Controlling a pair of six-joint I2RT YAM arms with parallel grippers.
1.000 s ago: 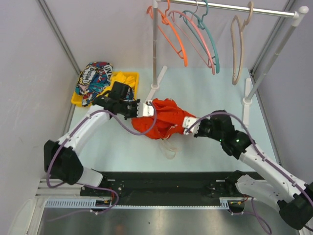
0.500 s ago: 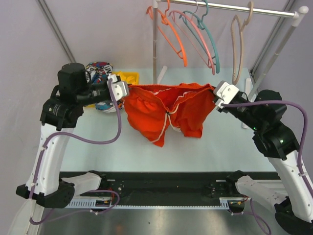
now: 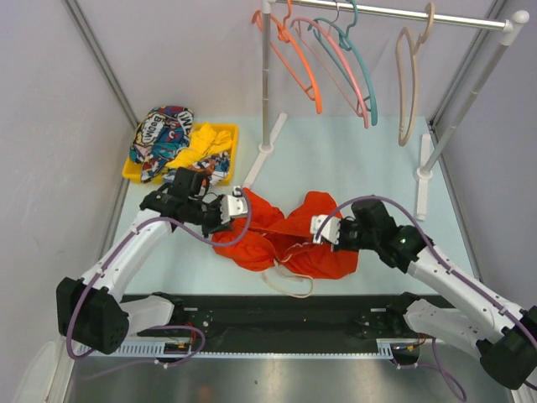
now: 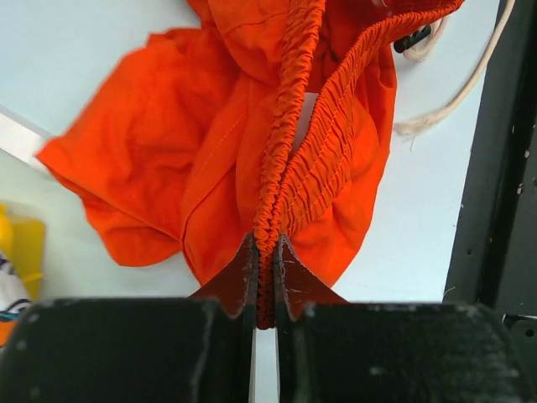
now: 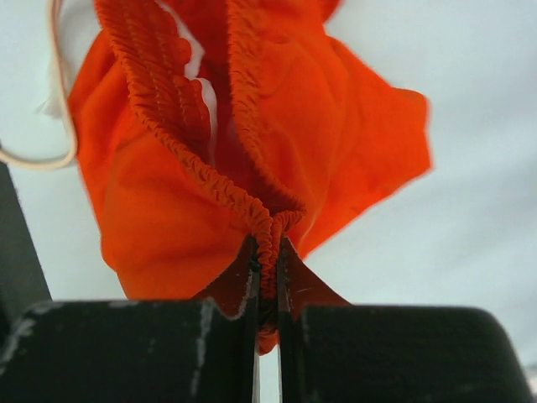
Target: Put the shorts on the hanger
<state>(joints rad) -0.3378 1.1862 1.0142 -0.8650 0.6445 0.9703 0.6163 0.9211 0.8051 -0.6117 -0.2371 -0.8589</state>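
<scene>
Left gripper [image 4: 264,252] and right gripper [image 5: 267,252] each clamped tight on elastic waistband of shorts [image 3: 289,243]. Shorts crumpled on table [image 3: 352,159] between arms. Previously stretched aloft; now lowered.

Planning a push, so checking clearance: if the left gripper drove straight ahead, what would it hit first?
The bright orange-red fabric shorts its jaws clamp, bunched directly ahead of the left gripper; beyond them probably the right gripper, depth unclear.

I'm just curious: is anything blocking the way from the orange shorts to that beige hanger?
Nothing visible. The shorts lie pinched by the left tool and right tool; the beige hanger hangs on the rail, apart from the other hangers.
</scene>
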